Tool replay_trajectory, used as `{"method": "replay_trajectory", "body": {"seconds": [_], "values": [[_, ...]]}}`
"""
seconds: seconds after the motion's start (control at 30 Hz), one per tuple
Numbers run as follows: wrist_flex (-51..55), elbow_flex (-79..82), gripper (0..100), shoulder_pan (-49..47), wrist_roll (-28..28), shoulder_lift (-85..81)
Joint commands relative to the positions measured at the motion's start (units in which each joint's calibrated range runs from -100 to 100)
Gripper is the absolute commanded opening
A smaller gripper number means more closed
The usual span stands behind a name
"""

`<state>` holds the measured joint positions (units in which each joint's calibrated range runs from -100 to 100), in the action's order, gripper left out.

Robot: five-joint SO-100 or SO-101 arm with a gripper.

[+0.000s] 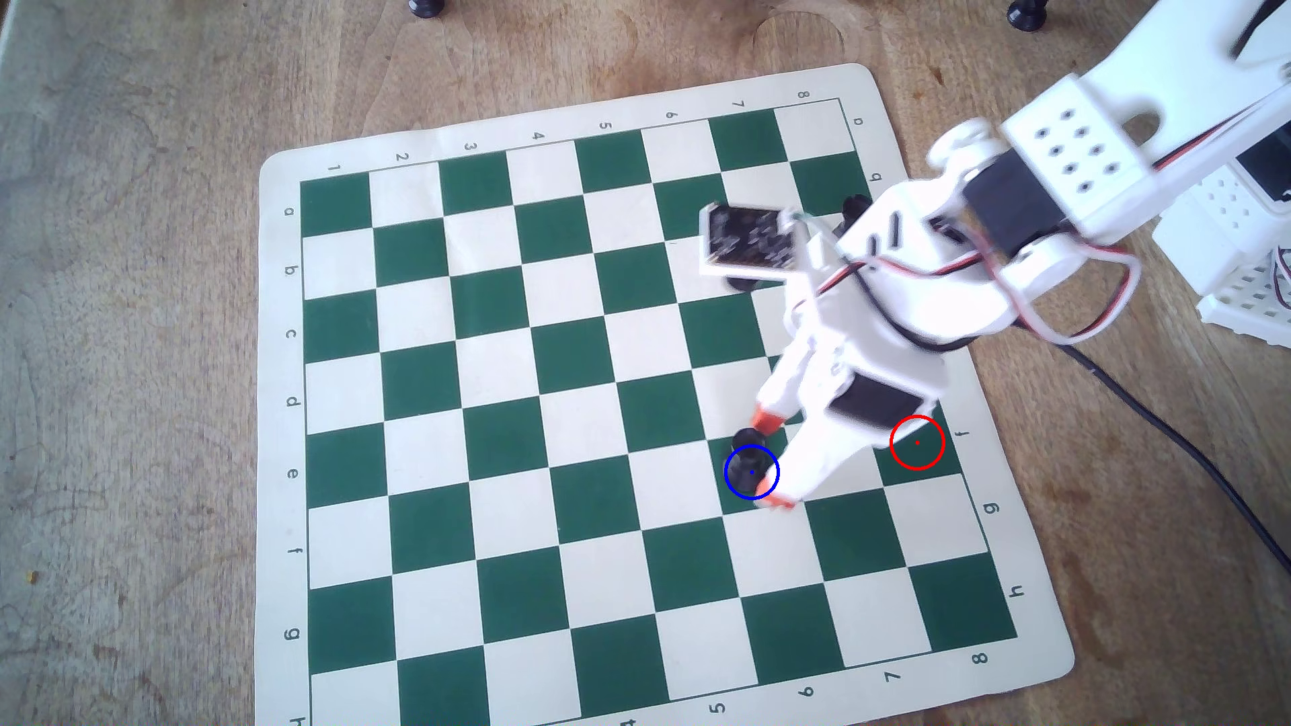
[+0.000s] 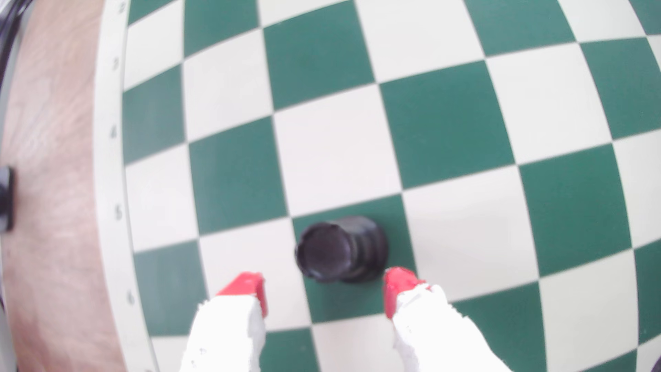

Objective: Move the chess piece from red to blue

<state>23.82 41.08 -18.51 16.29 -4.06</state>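
Two red fingertips [image 2: 250, 289] of your gripper [image 1: 767, 461] stand apart, the chess piece coming between them. You see the chess piece [image 2: 339, 248] upright on a green square (inside blue [image 1: 752, 472]); red [image 1: 917, 442] lies at three o'clock, empty.

The chessboard mat [image 1: 279, 419] border carries printed numbers 1–8 and letters a–h along its edges.
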Motion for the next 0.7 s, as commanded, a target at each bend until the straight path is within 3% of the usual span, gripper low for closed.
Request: {"method": "replay_trajectory", "body": {"seconds": [0.0,0.17,0.4,0.53,0.67], "values": [[4.02,4.44,14,0.87,-0.73,-15.97],[16.47,5.98,0,-1.24,-3.47,-27.77],[30.39,-10.70,0,-3.59,-3.76,-40.16],[29.74,-9.25,0,-1.40,-4.93,-52.39],[21.22,13.68,0,0.95,-5.32,-73.87]]}}
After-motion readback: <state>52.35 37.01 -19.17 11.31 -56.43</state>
